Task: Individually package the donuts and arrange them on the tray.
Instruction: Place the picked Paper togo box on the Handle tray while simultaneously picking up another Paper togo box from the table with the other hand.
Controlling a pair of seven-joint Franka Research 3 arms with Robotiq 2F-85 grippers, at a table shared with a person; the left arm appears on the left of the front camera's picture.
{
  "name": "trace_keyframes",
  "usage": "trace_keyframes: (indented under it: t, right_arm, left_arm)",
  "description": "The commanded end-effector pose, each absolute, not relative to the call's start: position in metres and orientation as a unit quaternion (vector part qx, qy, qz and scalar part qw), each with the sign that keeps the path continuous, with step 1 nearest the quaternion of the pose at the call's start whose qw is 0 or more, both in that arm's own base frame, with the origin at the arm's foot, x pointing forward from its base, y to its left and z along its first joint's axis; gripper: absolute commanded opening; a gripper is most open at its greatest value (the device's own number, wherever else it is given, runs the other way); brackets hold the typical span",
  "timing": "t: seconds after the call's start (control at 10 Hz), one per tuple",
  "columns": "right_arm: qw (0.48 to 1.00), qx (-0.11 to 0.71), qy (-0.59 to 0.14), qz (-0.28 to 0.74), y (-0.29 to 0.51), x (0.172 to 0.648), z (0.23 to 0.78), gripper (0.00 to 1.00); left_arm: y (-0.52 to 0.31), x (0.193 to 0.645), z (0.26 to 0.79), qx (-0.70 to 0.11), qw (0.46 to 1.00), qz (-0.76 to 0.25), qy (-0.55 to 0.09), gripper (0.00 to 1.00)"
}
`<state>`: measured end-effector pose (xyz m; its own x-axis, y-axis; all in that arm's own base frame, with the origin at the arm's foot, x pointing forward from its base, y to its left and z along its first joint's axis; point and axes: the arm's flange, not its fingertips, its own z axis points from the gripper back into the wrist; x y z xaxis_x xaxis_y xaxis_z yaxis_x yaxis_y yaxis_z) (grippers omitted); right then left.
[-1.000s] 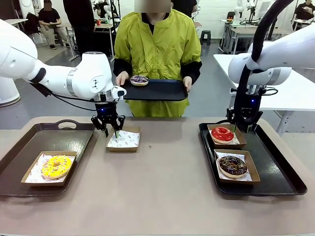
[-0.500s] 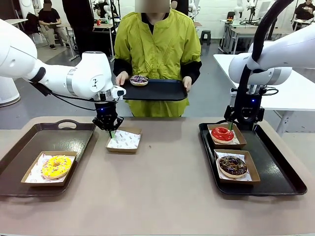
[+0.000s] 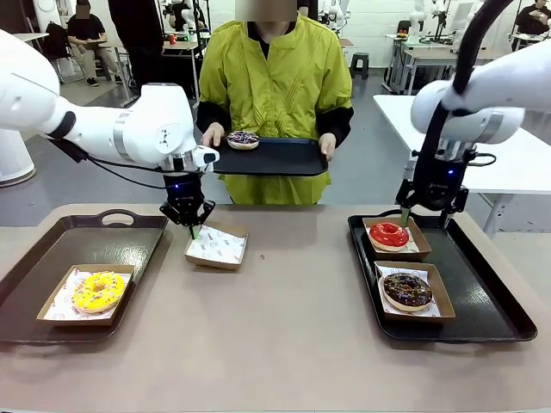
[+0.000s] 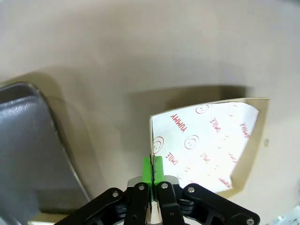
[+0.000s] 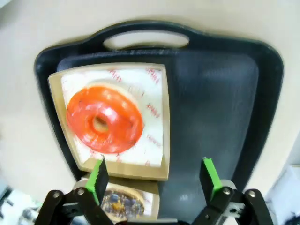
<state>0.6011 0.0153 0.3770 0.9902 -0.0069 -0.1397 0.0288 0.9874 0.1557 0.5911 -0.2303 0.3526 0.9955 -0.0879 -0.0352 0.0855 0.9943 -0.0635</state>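
Note:
My left gripper (image 3: 191, 227) is shut on the left rim of an empty paper-lined box (image 3: 217, 248), which tilts slightly off the table. In the left wrist view the green pads (image 4: 152, 168) pinch that box (image 4: 211, 140) at its edge. My right gripper (image 3: 424, 217) hangs open just above the red donut (image 3: 389, 234) in its box. The right wrist view looks down on the red donut (image 5: 104, 119), with the gripper (image 5: 154, 176) spread wide and nothing in it. A chocolate donut (image 3: 407, 289) and a yellow donut (image 3: 98, 291) lie boxed. The person holds a sprinkled donut (image 3: 244, 138) on a black tray (image 3: 284, 159).
The left tray (image 3: 52, 258) carries the yellow donut's box at its near end. On the right tray (image 3: 491, 292) two boxes fill the left half, leaving bare room along its right side. Bare table lies between the two trays.
My left gripper has shut on the empty box's rim and raised it, turning the box a little. The right gripper has lifted slightly above the red donut.

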Motion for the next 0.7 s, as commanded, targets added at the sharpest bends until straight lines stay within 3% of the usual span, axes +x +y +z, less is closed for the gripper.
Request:
trace_keyframes:
  t: [0.0,0.3,0.6]
  right_arm:
    - [0.971,0.211,0.107,-0.007,-0.036,0.565,0.409,1.0]
    - [0.93,0.365,0.037,-0.035,-0.127,0.506,0.437,1.0]
    - [0.891,0.447,-0.064,-0.052,-0.184,0.458,0.448,1.0]
  left_arm:
    - [-0.221,0.58,0.404,-0.039,0.999,-0.035,0.012,0.0]
    - [-0.21,0.581,0.467,-0.059,0.998,-0.02,-0.011,0.0]
    - [-0.212,0.594,0.506,-0.047,0.999,0.007,-0.012,0.0]
